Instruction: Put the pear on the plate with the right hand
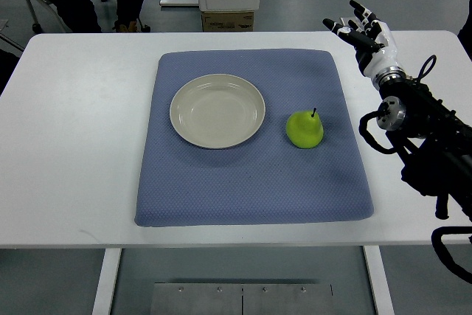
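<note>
Pear (304, 130): your smooth green fruit, stem up, lying on the woven blue mat (251, 182).
Plate (217, 111): round, glossy, cream, left of it.
Right hand (359, 27): fingers spread, empty; arm cut off at the right edge.

Probably a lab: white test table (81, 145)

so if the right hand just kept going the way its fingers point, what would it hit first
Probably nothing on the table. The right hand, fingers spread, points toward the top edge of the picture, away from the pear and the plate. Its height is unclear, but the way looks free.
</note>
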